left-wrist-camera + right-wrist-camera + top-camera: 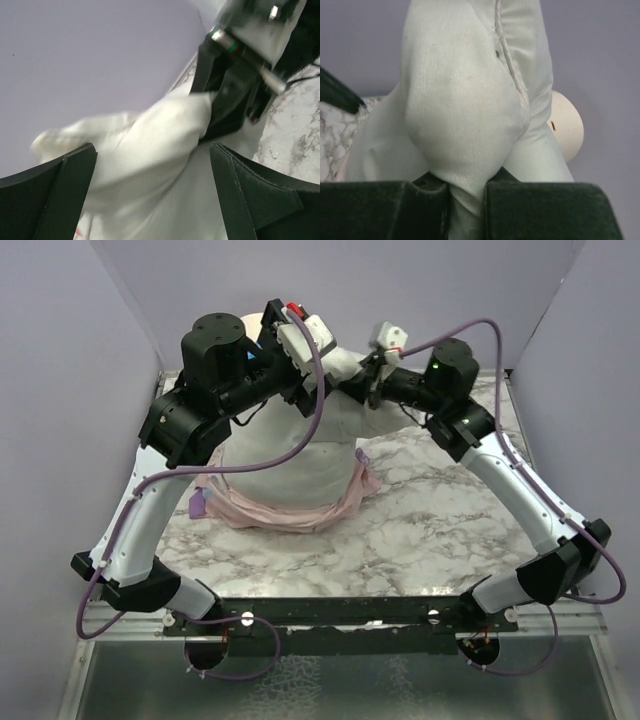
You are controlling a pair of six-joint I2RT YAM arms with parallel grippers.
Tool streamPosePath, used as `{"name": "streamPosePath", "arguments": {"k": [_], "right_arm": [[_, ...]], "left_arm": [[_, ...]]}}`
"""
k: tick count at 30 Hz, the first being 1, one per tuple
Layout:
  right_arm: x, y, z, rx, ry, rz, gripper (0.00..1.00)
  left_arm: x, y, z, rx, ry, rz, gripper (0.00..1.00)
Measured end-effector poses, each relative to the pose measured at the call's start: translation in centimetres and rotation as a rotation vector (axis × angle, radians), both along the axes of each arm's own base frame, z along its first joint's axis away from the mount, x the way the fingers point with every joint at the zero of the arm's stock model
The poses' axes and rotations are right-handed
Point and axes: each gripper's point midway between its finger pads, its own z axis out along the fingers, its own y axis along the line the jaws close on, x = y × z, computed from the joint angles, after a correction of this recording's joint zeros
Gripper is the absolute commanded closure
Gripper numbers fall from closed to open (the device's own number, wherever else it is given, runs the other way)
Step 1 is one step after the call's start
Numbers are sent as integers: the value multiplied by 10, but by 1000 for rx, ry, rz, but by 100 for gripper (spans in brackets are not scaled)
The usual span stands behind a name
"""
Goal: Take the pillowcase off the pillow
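The off-white pillow (pixel 290 455) stands raised at the back of the table, its top corner pulled up. My right gripper (pixel 362 375) is shut on that corner; in the right wrist view the pillow (pixel 465 100) bulges above my closed gripper (pixel 465 200). The pillowcase (pixel 300 512) is bunched in a pale pink band around the pillow's lower end, with a purple bit at its left. My left gripper (pixel 300 388) is open at the pillow's upper part. In the left wrist view the pillow (pixel 150 150) lies between and beyond my spread left gripper (pixel 152 195), with the right gripper (pixel 230 100) just past it.
The marble tabletop (pixel 430 510) stretches to the front and right. Lilac walls close in the back and sides. A cream round drawer unit (pixel 567 125) stands behind the pillow, mostly hidden by my left arm (pixel 215 350) in the top view.
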Motion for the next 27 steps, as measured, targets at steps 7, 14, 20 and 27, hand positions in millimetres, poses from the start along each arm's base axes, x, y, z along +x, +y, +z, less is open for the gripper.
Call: {"name": "streamPosePath", "arguments": {"k": [7, 14, 20, 27], "right_arm": [[29, -103, 6, 144, -20, -176, 99], [-4, -111, 27, 182, -113, -98, 99], [-10, -109, 20, 178, -105, -55, 99], [-24, -106, 24, 188, -94, 2, 99]], "left_arm": [[49, 82, -65, 62, 141, 210, 1], [52, 194, -217, 167, 480, 346, 2], [42, 235, -270, 217, 589, 297, 2], [43, 257, -322, 232, 619, 214, 1]]}}
